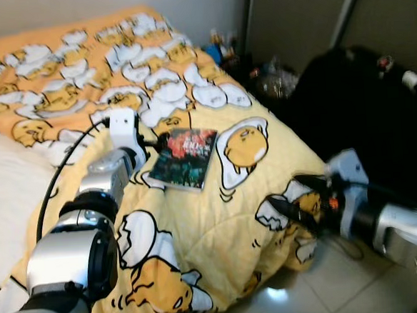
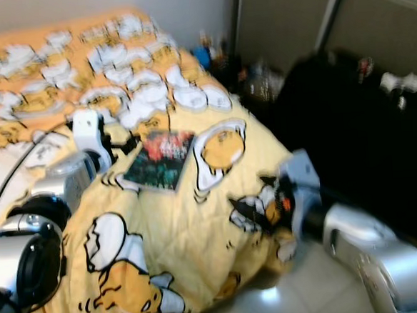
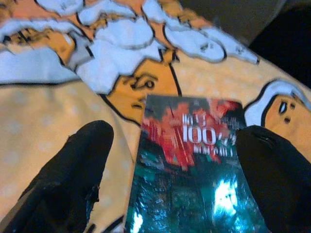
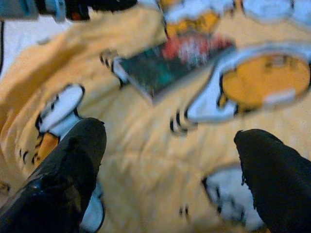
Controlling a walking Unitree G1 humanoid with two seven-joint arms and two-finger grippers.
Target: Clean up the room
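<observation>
Yellow bedding printed with egg characters covers the bed (image 1: pixel 220 220), and on this quilt a book (image 1: pixel 185 158) with a dark green and red cover is laid flat, well in from the bed's right edge. The left hand (image 1: pixel 152 141) is held just at the book's left edge, its fingers (image 3: pixel 73 174) spread to either side of the cover in the left wrist view; contact with the book cannot be told. The right hand (image 1: pixel 287 207) is seen low over the quilt's front corner, well apart from the book, its fingers (image 4: pixel 68 170) spread wide with nothing between them. A black heap (image 1: pixel 363 110) is seen beside the bed on the right, with small clutter (image 1: pixel 271 77) on the floor behind it. Pale tiles (image 1: pixel 325 284) are visible below the quilt's hanging edge.
</observation>
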